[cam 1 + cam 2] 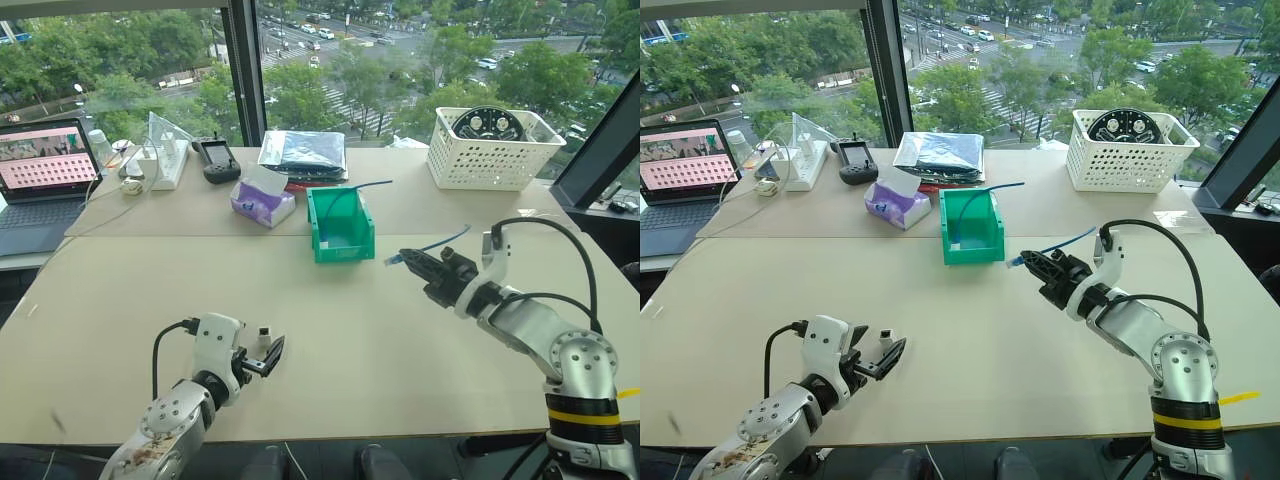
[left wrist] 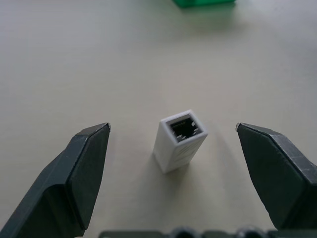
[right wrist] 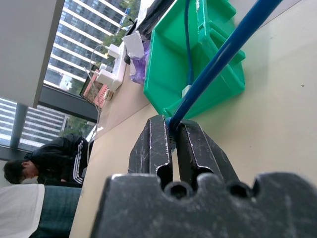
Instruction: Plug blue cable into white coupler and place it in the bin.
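My left claw (image 2: 171, 148) gapes wide, white coupler (image 2: 179, 140) upright between its fingers, ungrasped. Right claw (image 1: 412, 260) clamps blue cable (image 3: 218, 64), bin (image 1: 340, 224) beyond. Next: close left, then mate plug.

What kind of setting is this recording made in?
Most likely an upper-floor office or lab. A wide beige worktable stands against tall windows looking down on trees and a street crossing, and an open laptop, a white power strip and a white lattice basket sit on it.

Bare tabletop (image 1: 340, 330) between both arms; green bin (image 1: 342, 232) and tissue box (image 1: 262, 203) further back.
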`<action>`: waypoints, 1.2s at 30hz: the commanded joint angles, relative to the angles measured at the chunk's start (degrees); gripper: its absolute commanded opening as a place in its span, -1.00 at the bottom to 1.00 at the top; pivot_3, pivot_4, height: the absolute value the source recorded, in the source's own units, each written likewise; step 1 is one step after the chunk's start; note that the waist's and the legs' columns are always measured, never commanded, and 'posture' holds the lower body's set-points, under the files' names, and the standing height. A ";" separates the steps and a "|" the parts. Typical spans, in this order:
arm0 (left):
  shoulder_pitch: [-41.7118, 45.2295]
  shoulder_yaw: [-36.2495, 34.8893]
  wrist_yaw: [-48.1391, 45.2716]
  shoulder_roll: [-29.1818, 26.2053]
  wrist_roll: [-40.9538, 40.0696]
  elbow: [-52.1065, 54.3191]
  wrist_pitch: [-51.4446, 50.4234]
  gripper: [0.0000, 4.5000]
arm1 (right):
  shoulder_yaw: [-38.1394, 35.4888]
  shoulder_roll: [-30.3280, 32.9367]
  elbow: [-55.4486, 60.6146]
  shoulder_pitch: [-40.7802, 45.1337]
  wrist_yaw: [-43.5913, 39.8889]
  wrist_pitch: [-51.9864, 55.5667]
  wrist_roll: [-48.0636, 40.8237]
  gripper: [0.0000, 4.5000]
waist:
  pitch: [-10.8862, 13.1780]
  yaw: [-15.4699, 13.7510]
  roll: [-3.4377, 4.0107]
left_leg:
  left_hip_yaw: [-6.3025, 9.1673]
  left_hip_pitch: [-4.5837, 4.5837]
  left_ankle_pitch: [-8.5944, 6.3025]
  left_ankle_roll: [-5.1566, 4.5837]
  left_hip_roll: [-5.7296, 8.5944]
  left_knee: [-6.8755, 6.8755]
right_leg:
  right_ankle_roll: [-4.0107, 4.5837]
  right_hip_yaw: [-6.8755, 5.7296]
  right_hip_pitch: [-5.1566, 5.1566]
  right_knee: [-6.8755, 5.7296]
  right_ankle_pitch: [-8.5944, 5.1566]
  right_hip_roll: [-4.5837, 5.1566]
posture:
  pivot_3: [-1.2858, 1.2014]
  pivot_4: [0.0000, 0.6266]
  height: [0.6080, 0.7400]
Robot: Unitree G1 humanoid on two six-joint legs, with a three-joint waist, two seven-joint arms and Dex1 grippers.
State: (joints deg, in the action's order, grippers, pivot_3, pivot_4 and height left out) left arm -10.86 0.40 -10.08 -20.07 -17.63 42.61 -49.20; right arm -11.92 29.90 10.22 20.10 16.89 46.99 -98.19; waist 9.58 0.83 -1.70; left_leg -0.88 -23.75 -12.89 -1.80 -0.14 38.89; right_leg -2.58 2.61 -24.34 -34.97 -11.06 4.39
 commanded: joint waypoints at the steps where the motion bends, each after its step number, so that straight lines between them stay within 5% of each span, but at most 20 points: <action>1: 2.11 0.79 2.27 0.76 1.12 1.16 -3.56 0.95 | -1.56 0.61 1.92 0.89 -0.46 0.49 -1.30 -1.00 | 0.00 -0.02 0.00 | 0.00 0.00 0.00 0.00 0.00 0.00 | -0.01 0.00 0.00 0.01 -0.01 0.00 | 0.03 -0.52 1.00; 8: 7.09 0.04 3.96 5.79 -0.90 0.30 -8.43 0.95 | -1.28 0.51 1.54 2.02 -0.46 0.63 -0.96 -1.00 | 0.00 0.00 0.00 | 0.00 -0.01 0.00 0.00 0.02 0.01 | 0.00 0.00 0.01 0.03 0.01 0.01 | 0.03 -0.52 1.00; 18: 10.25 2.16 4.61 4.89 -0.44 0.52 -15.24 0.95 | -2.19 0.94 1.90 1.53 -0.62 0.96 -0.95 -1.00 | 0.00 0.04 -0.01 | 0.00 -0.02 0.00 0.00 0.07 0.00 | 0.01 0.00 0.01 0.03 0.01 0.02 | 0.03 -0.52 1.00; 27: 12.27 2.31 4.14 2.64 0.01 1.48 -19.77 -0.20 | -2.27 0.39 2.27 0.97 -0.74 0.59 -0.42 -1.00 | 0.00 0.00 0.00 | 0.00 -0.01 0.00 0.00 0.07 -0.01 | -0.01 0.00 0.01 0.04 0.00 0.03 | 0.03 -0.52 1.00; 28: 12.83 3.43 3.27 1.52 0.15 1.34 -18.79 -0.47 | -2.30 0.34 2.34 0.89 -0.68 0.51 -0.39 -1.00 | 0.00 0.00 0.00 | 0.00 -0.01 0.00 0.00 0.07 -0.01 | 0.00 0.00 0.01 0.04 0.01 0.03 | 0.03 -0.52 1.00; 30: 14.55 7.29 -1.92 -2.22 0.44 0.50 -12.40 -0.69 | -2.57 0.22 2.88 0.56 -0.38 0.13 -0.40 -1.00 | 0.00 -0.09 0.00 | 0.01 -0.01 0.00 0.00 0.08 0.00 | 0.00 0.00 0.02 0.03 0.01 0.03 | 0.03 -0.52 1.00; 36: 24.33 12.60 -22.38 -10.29 0.50 -13.73 10.11 -0.69 | -3.59 -0.50 4.86 -0.76 0.35 -1.48 0.41 -1.00 | 0.00 -0.19 0.00 | -0.06 -0.02 0.00 0.01 0.09 -0.01 | 0.39 0.00 -0.01 0.07 -0.13 0.06 | 0.03 -0.52 1.00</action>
State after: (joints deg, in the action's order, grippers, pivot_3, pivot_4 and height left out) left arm 10.58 12.54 -25.40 -29.38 -17.19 33.18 -46.74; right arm -13.03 29.62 11.89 19.42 17.04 47.45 -97.75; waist 9.59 0.64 -1.71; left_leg -0.94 -23.78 -12.89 -1.80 -0.05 38.88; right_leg -2.15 2.61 -24.36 -34.90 -11.22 4.45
